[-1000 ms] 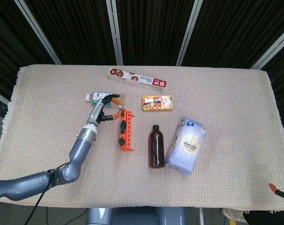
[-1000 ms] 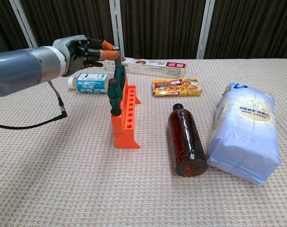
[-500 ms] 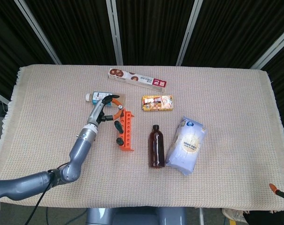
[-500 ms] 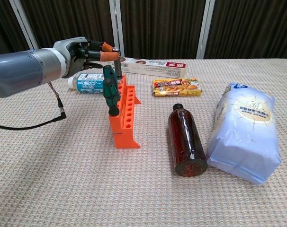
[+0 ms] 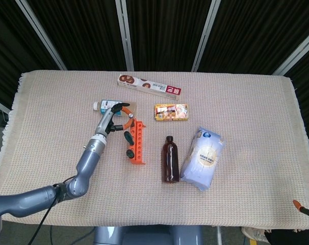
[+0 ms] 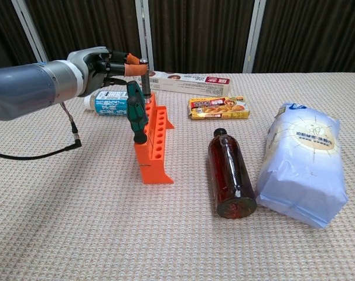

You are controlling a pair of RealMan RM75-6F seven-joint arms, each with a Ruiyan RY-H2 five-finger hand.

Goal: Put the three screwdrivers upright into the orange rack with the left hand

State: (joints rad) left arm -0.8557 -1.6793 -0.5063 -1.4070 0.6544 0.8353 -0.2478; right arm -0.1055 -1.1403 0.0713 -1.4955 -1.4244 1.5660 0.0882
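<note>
Near the left edge of the beige woven table (image 5: 256,102), the hard orange plastic rack (image 6: 154,143) holds two green-handled screwdrivers (image 6: 136,117), while the grey left hand (image 6: 104,65) pinches the light, stiff third screwdriver (image 6: 136,69) by its grey upper end.

Left hand (image 6: 101,63) holds third screwdriver (image 6: 137,69) upright over orange rack (image 6: 154,144).

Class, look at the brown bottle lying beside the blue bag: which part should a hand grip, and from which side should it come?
Grip the brown bottle around its wide body, coming from above. It lies flat with its cap pointing away, and the blue bag crowds its right side, so the fingers likely fit best straddling it from overhead.
</note>
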